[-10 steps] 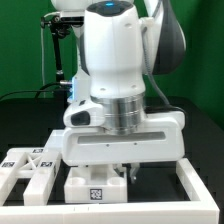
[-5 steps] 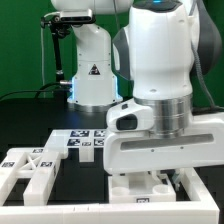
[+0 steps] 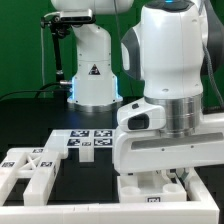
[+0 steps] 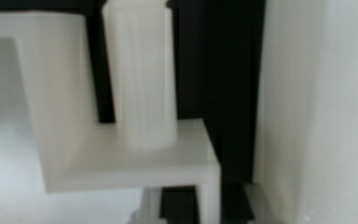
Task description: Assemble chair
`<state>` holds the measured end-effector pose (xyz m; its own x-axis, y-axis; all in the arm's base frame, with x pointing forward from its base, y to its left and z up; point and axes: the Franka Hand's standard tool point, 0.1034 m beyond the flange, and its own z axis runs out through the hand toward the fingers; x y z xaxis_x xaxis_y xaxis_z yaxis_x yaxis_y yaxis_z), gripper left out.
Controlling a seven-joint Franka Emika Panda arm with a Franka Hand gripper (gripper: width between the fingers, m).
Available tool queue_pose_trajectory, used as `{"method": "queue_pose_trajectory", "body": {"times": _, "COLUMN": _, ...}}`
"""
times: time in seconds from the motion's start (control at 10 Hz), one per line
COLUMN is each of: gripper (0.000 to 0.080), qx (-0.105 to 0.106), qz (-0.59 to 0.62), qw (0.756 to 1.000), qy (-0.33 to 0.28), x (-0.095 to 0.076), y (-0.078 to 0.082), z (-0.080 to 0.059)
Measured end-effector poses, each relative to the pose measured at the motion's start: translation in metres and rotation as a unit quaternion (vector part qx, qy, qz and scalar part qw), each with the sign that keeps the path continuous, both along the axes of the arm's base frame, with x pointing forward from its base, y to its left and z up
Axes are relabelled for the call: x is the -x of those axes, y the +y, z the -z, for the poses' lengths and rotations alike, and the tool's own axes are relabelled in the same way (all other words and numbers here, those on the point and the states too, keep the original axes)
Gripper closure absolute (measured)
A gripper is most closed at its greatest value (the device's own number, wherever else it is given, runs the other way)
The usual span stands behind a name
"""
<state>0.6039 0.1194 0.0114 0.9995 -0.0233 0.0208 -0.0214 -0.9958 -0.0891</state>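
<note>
Chair pieces [image 3: 30,172] lie in two groups along the near edge of the black surface [image 3: 25,115]. The first group, a slotted block with tags showing on its top faces, sits by the near corner on the exterior view's left, out in the open.

The second group [image 3: 140,188] is a set of white blocks toward the near corner on the exterior view's right. It's half hidden, because the big white pincer [image 3: 168,176] hangs low right over it. The pincer body fills that whole side of the exterior view. Its tips dip in among the white parts, and white on white, I cannot tell whether they are spread, pressed together or pinching anything.

Between the two groups and a little further back lies the marker board [image 3: 88,141], flat and touching the first. At the far edge stands the robot base [image 3: 92,70], with a blue glow at its foot.

Now the wrist view, very close in and soft. A ribbed post [image 4: 140,70] stands upright, its lower end meeting a cube-shaped block [image 4: 131,160]. A broad flat white wall [image 4: 318,100] runs just beside the post, with a dark gap between them. On the post's other side is another white piece [image 4: 34,90], again with a dark strip between. Whether that wall is a chair part or a finger, I cannot tell.
</note>
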Motion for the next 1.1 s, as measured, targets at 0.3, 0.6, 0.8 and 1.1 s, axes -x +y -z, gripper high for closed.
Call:
{"method": "queue_pose_trajectory", "body": {"times": 0.3, "gripper": 0.0755, "qx": 0.003, "qz": 0.000, "qw": 1.000, "qy": -0.001, "x": -0.002, "y": -0.006, "z": -0.003}}
{"method": "queue_pose_trajectory", "body": {"times": 0.6, "gripper": 0.0417, "qx": 0.008, "qz": 0.000, "qw": 1.000, "qy": -0.004, "x": -0.007, "y": -0.019, "z": -0.024}}
{"method": "queue_pose_trajectory", "body": {"times": 0.8, "gripper": 0.0170, "qx": 0.004, "qz": -0.007, "qw": 1.000, "qy": -0.007, "x": -0.007, "y": -0.031, "z": -0.057}}
{"method": "queue_pose_trajectory", "body": {"times": 1.1, "gripper": 0.0151, "qx": 0.009, "qz": -0.005, "qw": 1.000, "qy": -0.010, "x": 0.011, "y": -0.060, "z": -0.078}}
